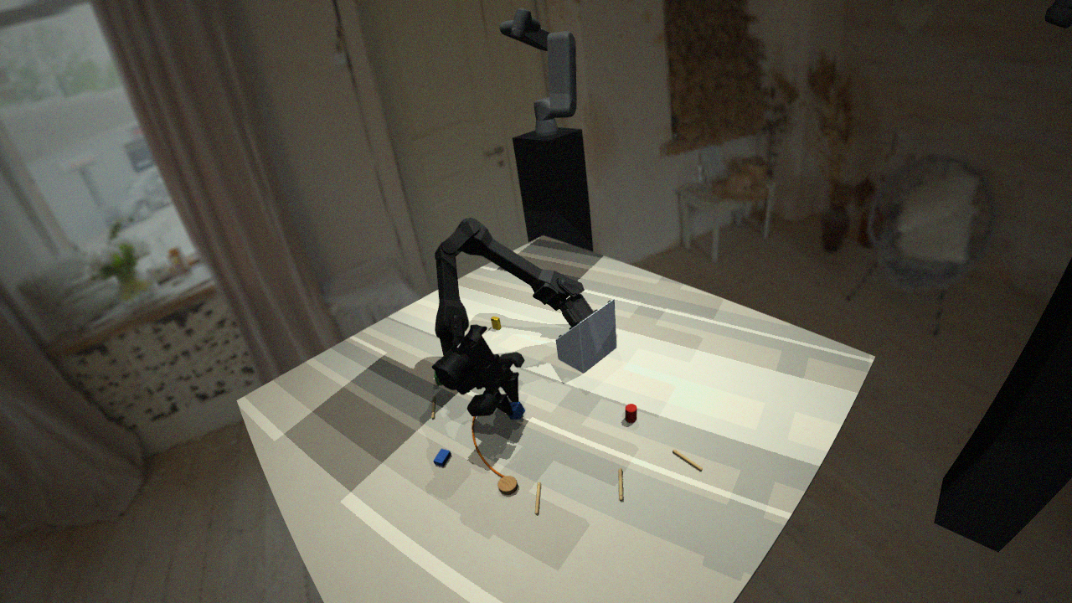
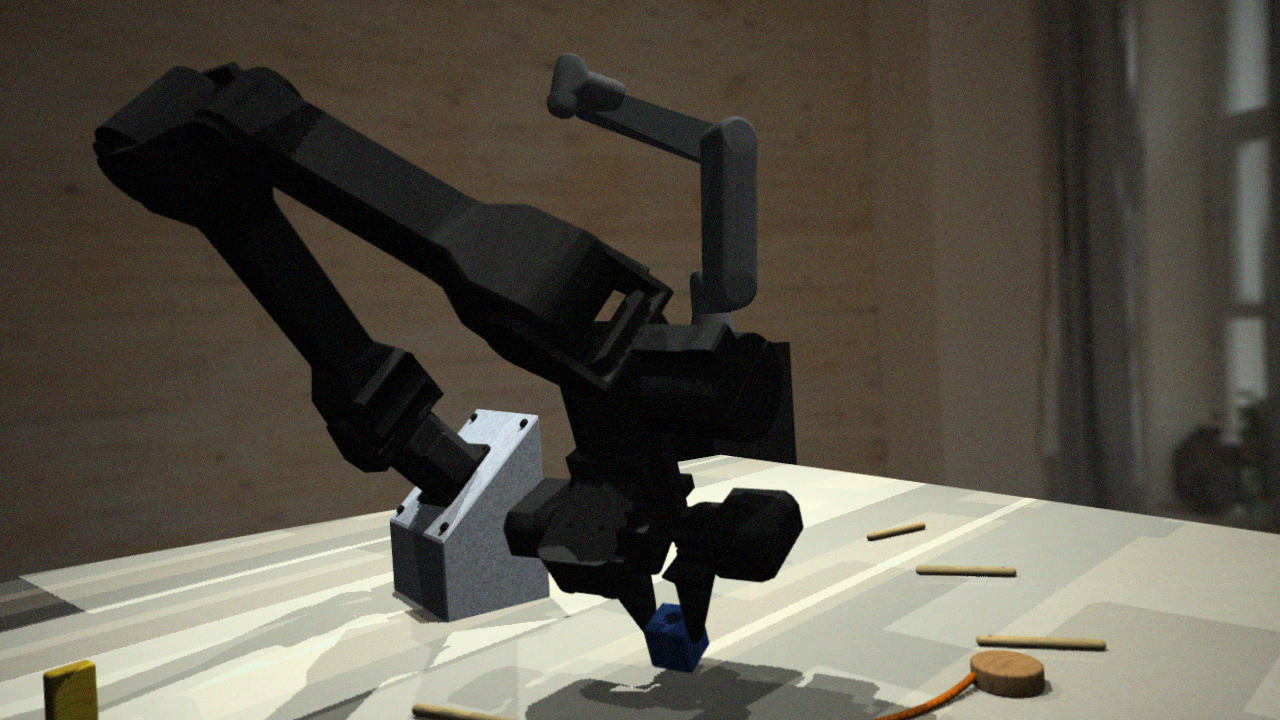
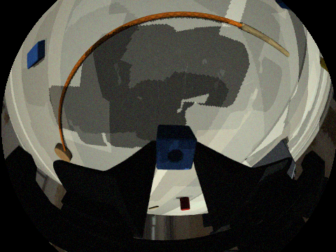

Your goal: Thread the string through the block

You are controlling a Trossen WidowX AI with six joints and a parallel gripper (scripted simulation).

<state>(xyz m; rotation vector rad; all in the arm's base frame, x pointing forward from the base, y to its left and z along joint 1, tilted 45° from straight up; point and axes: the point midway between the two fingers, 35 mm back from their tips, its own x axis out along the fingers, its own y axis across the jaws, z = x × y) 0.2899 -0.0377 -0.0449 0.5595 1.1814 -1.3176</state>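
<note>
The blue block (image 1: 517, 410) (image 2: 675, 646) (image 3: 175, 140) is between the fingertips of my gripper (image 2: 675, 628) (image 3: 174, 146), which is shut on it. Its hole opens upward. The block looks slightly tilted; I cannot tell surely whether it touches the table. The orange string (image 1: 478, 450) (image 2: 935, 700) (image 3: 150, 17) curves from the round wooden button (image 1: 507, 484) (image 2: 1006, 673) (image 3: 63, 152) around the block, not through it. Its stick (image 3: 266, 39) lies on the table at upper right in the wrist view; the arm hides it in the top view.
Loose sticks (image 1: 537, 498) (image 1: 621, 484) (image 1: 687, 460) lie beyond the button. Another stick (image 1: 433, 409) lies left of the arm. A red cylinder (image 1: 631, 413) (image 3: 185, 203), a flat blue piece (image 1: 442, 457) (image 3: 36, 54) and a yellow piece (image 1: 495, 322) (image 2: 70, 691) stand apart.
</note>
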